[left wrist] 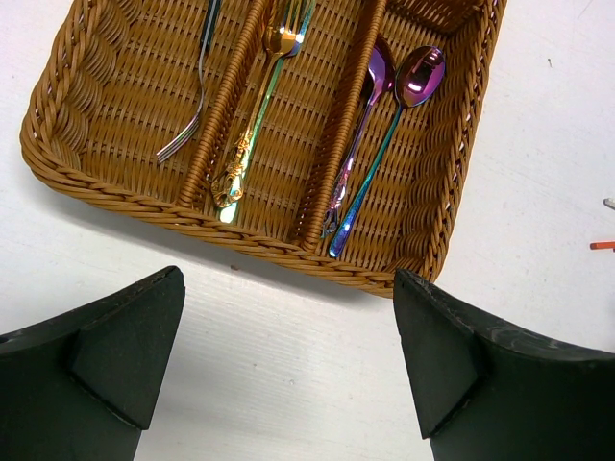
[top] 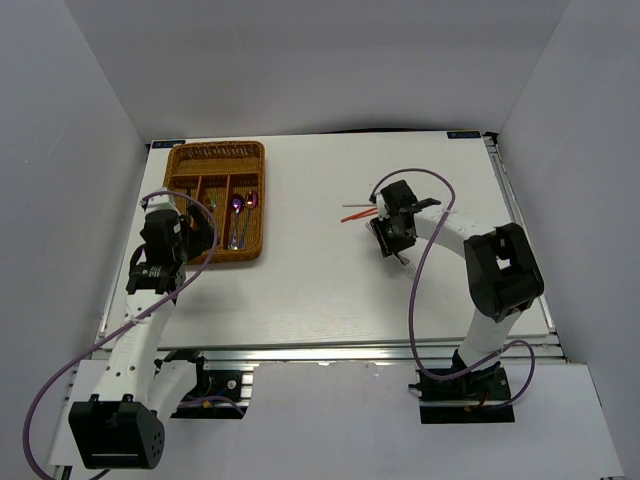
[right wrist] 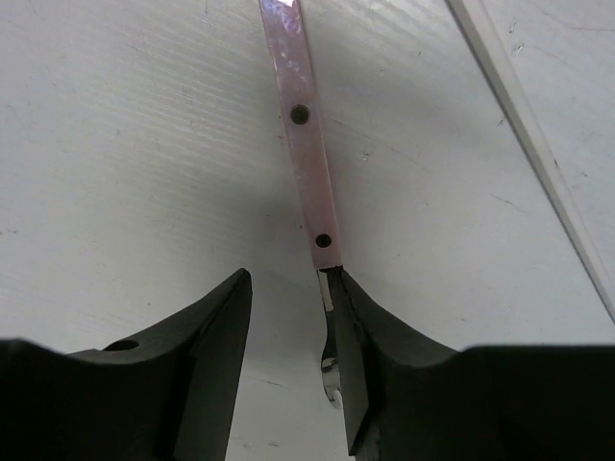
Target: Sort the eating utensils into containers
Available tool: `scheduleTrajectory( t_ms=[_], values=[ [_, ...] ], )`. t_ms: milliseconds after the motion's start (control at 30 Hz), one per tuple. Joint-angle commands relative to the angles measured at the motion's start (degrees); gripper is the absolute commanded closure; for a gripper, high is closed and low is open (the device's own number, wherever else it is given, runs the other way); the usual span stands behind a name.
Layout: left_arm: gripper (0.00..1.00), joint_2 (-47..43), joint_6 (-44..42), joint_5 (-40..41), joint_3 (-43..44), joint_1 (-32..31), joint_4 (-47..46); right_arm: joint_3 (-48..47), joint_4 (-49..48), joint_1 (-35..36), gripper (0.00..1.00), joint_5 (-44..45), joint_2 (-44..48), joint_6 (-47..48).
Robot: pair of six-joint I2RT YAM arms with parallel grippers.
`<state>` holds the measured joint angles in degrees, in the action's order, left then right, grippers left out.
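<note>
Right pincer (right wrist: pixel 290 286) sat with its jaws apart over the desk (right wrist: pixel 115 144), and the pink-handled utensil (right wrist: pixel 306 144) lay between them, its end touching only one finger (right wrist: pixel 357 331), not clamped. Left pincer (left wrist: pixel 288 288) was wide apart too, hovering just short of the wicker tray (left wrist: pixel 144 198)

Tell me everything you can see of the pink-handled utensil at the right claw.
The pink-handled utensil is slim and flat: a pearly pink handle with two dark rivets, turning to bare metal at the near end. Its head is partly hidden, but the tines show it is a fork. It seems to lie on the white table inside the open right claw, against one finger; the other stands clear.
</note>
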<state>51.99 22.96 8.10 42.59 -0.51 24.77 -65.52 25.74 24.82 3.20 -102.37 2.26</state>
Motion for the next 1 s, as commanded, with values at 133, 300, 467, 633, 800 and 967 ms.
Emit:
scheduleTrajectory(
  t_ms=[133,300,467,633,800,967],
  values=[
    [0.02,-0.2,-0.5,-0.6,0.2,-0.3,-1.0,-3.4,4.5,0.0,0.54,2.4,-1.9,0.4],
    [0.02,0.0,-0.5,-0.9,0.1,-0.3,-1.0,-3.0,3.6,0.0,0.54,3.1,-3.7,0.1],
    [0.02,0.4,-0.5,-1.4,0.2,-0.3,-1.0,-3.7,4.0,0.0,0.66,3.1,-6.1,0.9],
    [0.02,-0.5,1.2,-4.8,-0.1,-0.3,-1.4,-2.2,3.5,1.1,0.96,2.9,-5.4,0.3],
    [0.02,-2.3,9.9,-23.2,-6.2,-0.4,-11.6,-3.4,2.7,5.0,1.0,-2.7,-1.1,-4.4],
    [0.02,-2.2,21.7,-24.5,-11.7,-10.7,-26.6,-2.6,-4.8,12.5,1.0,-11.5,7.7,-15.5]
  ],
)
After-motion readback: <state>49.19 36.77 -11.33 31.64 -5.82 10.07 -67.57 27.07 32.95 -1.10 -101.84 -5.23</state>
